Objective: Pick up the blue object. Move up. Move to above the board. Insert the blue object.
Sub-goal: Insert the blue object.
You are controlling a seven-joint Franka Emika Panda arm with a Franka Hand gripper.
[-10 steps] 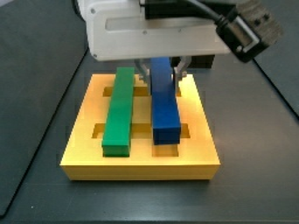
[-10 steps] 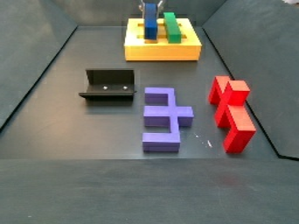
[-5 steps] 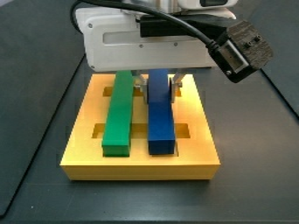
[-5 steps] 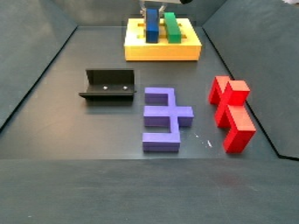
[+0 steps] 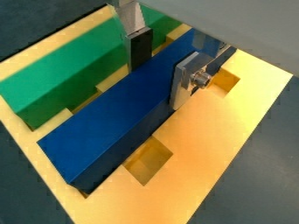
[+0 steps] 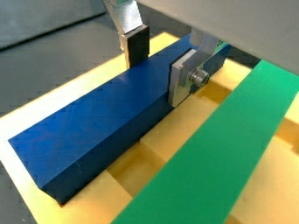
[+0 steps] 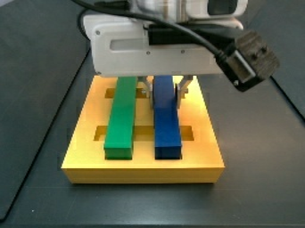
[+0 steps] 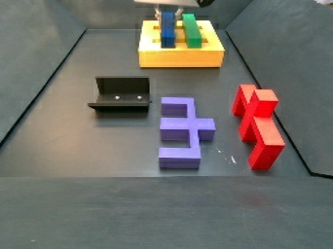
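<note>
Wrist views. The gripper [image 5: 160, 54] stands over the blue object [image 5: 128, 109], one finger [image 5: 132, 26] on one long side and the other [image 5: 187, 74] on the opposite side, so the bar sits between the plates. The same pairing shows again from the opposite side: gripper [image 6: 156, 55], blue object [image 6: 105, 127]. The dark pads appear to lie against or just beside the bar's flanks; whether they grip or have let go cannot be told. The blue object lies lengthwise in a groove of the board [image 5: 228, 157], parallel to the green bar [image 5: 65, 66], which occupies the neighbouring groove. Square cut-outs flank the blue bar, probably there to give the fingers room beside a seated piece.

Side view, near the board. The gripper [image 7: 166, 86] hangs low over the far half of the board [image 7: 143, 166]. The blue object [image 7: 166, 125] lies flat and level beside the green bar [image 7: 119, 114], both running front to back. Judged from this, insertion looks complete or nearly so.

Side view, far end. The board [image 8: 181, 58] sits at the back of the floor, gripper [image 8: 172, 14] above it, blue object [image 8: 168, 33] seated. The fixture [image 8: 121, 95], purple block [image 8: 184, 129] and red pieces [image 8: 259, 124] stand well apart, untouched.
</note>
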